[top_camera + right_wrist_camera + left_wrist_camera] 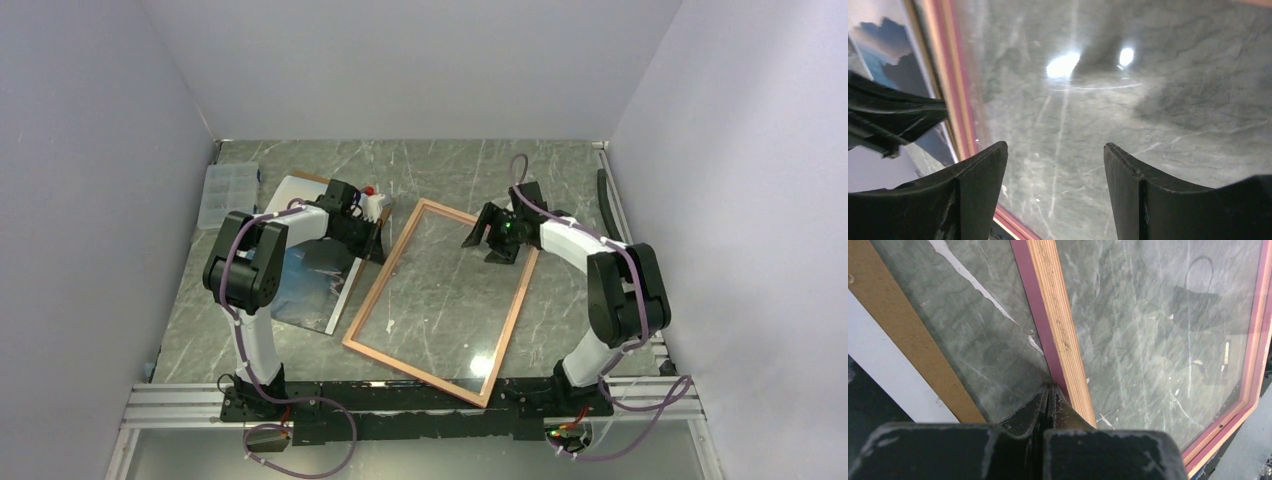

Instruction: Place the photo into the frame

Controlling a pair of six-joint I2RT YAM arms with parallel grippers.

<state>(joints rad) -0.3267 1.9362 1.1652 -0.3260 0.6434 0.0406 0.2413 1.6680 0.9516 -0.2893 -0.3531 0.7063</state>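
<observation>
At mid-table: frame, flat and skewed, tan back up. Rails thin and straight, plywood-grained on the back, pink along the edge. Pane clear and glossy, with lamp glare, and the grey-veined stone table shows through it. Opening empty

Left of the frame, just beside its left rail: photo, a thin glossy print of dark peaks and blue under pale sky, lying flat beneath the left arm

Between photo and frame, toward the far side: board, matt brown, flat, straight-edged

Left gripper: fingers together, nothing seen between them, tips at the pink edge of the left rail

Right gripper: fingers apart, holding nothing, poised over the pane near the frame's far right

Progress, as judged: early. Frame laid ready back-up and photo outside it; lifting the print, carrying it across and seating it on the pane all remain
</observation>
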